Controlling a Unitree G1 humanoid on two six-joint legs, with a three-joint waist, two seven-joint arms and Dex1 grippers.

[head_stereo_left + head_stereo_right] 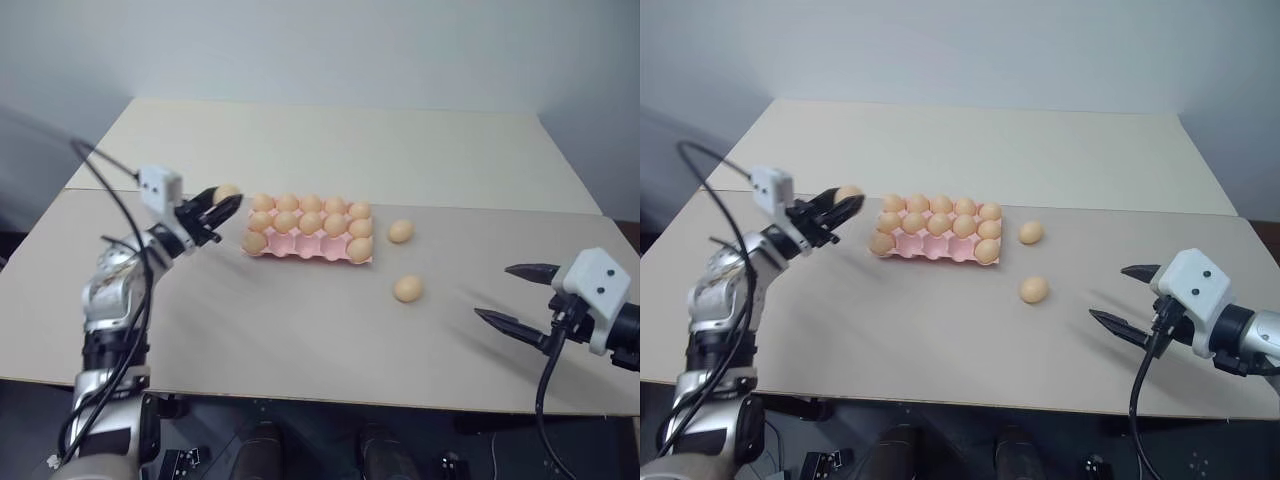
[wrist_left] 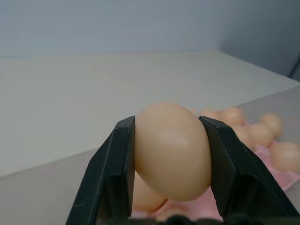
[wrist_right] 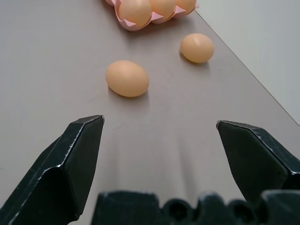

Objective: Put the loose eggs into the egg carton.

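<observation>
nearest the head camera, the right gripper hangs low over the near right part of the table, its two black fingers spread wide with nothing between them. it points toward the egg carton, which sits near the middle of the table; taking that pink carton as the landmark, this gripper is well apart from it, on its right and nearer the robot.

two loose eggs lie on the bare table to the carton's right. one egg rests just beside the carton's right end, not touching it. the other egg lies further toward the robot, between the carton and the right gripper, apart from both.

the carton's cups are mostly filled with orange-tan eggs of the same kind; some cups along its near edge show bare pink.

the left gripper is just off the carton's left end, raised above the table, pointing toward the carton. its fingers are closed on a held egg, one pad on each side of the shell, with the egg's rounded end standing past the fingertips.
</observation>
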